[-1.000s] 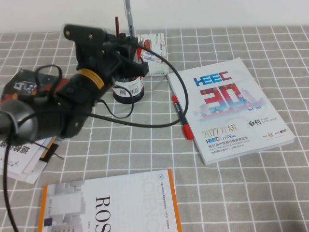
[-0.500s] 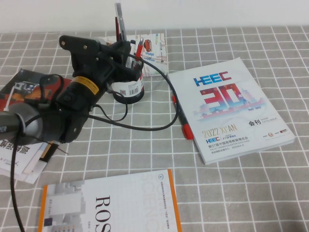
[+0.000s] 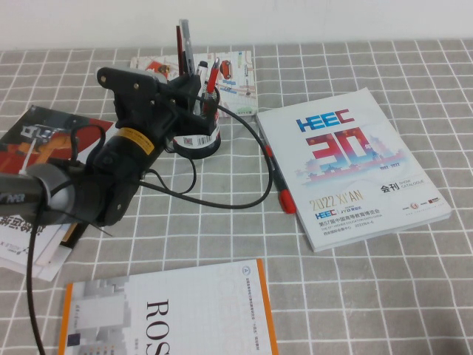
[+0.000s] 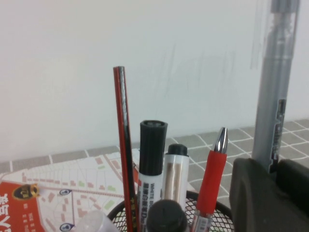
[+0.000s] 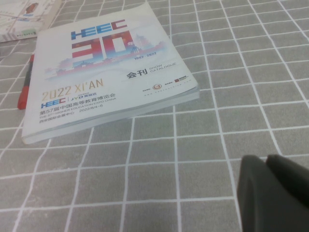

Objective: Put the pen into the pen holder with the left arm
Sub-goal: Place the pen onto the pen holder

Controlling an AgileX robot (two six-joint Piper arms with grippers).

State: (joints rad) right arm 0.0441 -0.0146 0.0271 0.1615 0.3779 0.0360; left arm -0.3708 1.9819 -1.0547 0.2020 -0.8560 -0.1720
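Over the pen holder (image 3: 197, 140), our left gripper (image 3: 194, 83) grips the grey pen (image 3: 186, 46) upright.
Carrying is done; lowering and release remain. Our right gripper (image 5: 277, 193) stays parked over the table (image 5: 193, 145); it is closed.

HEEC catalogue (image 5: 104, 72) — checked cloth (image 5: 193, 159) beneath
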